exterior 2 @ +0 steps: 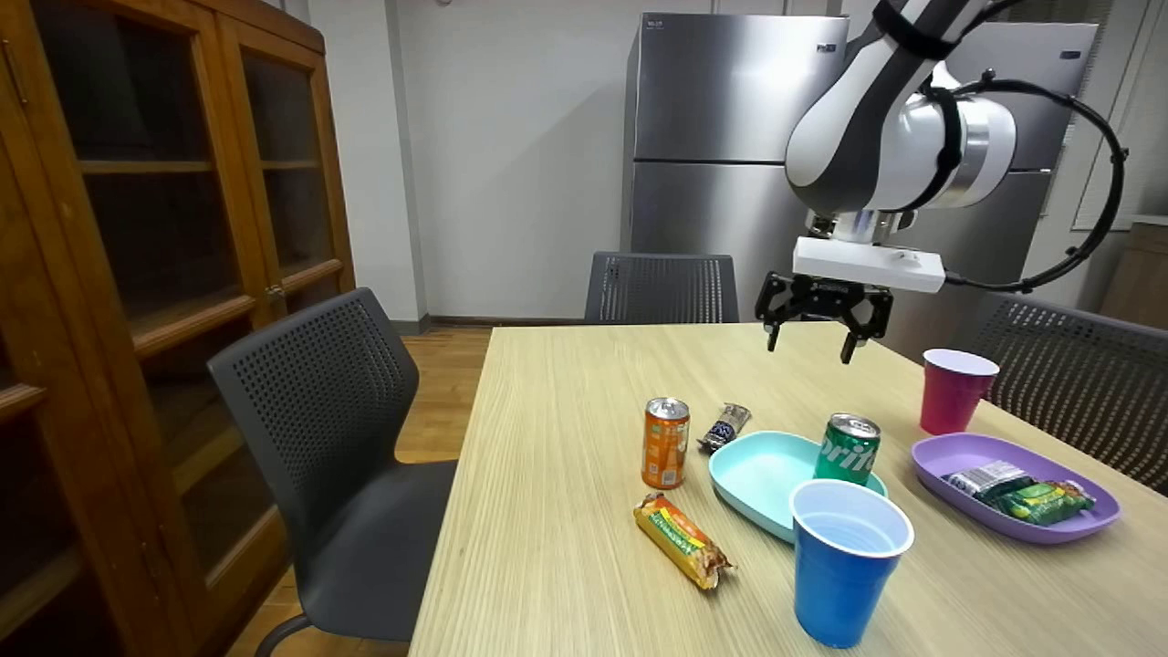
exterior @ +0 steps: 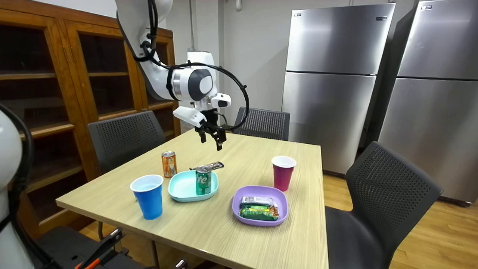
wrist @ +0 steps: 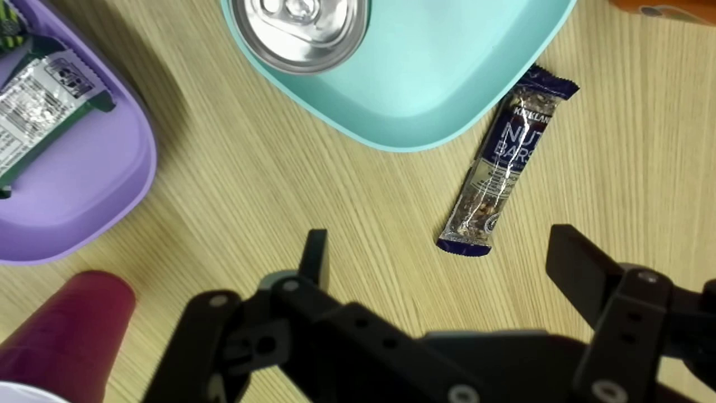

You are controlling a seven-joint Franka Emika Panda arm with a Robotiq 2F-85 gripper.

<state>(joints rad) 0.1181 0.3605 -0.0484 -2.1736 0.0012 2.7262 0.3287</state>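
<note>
Green can already in the turquoise tray, nut bar and orange can outside; end effector spread wide, empty

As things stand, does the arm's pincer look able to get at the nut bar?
Probably yes: the pincer stands open and empty, and most of the nut bar lies uncovered on the table below. Only the turquoise tray, close beside one end, might crowd a grasp there.
</note>
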